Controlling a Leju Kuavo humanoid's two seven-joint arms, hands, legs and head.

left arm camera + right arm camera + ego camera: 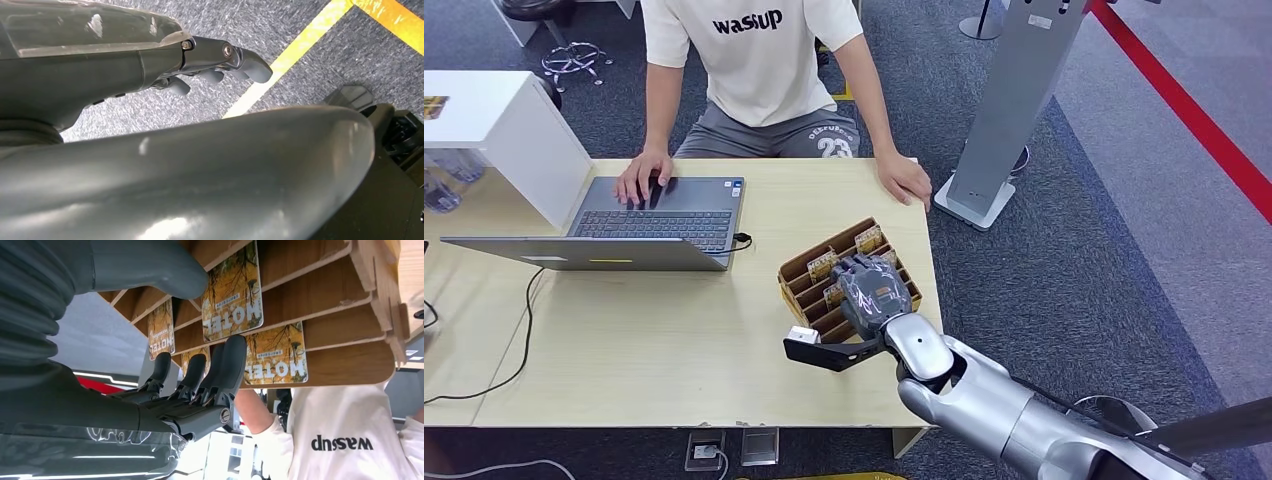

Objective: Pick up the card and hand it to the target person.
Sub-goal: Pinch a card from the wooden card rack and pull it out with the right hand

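Card (869, 238) slots are seen in the wooden rack (802, 272) at centre frame of the head view, on the table (674, 340); the right hand (874, 290) is lowered over them. A person (759, 60) is seated at upper centre, one hand on a laptop (659, 220).

Left wrist view: the left hand (220, 62) is shown with fingers curled, nothing held.

Right wrist view: the fingers (227, 365) are spread around the "HOTEL" cards (232, 295), none visibly clamped.

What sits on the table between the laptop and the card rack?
Mostly bare tabletop. In the head view, just a small black plug with its cable sticks out from the laptop corner toward the card rack; nothing else lies there.
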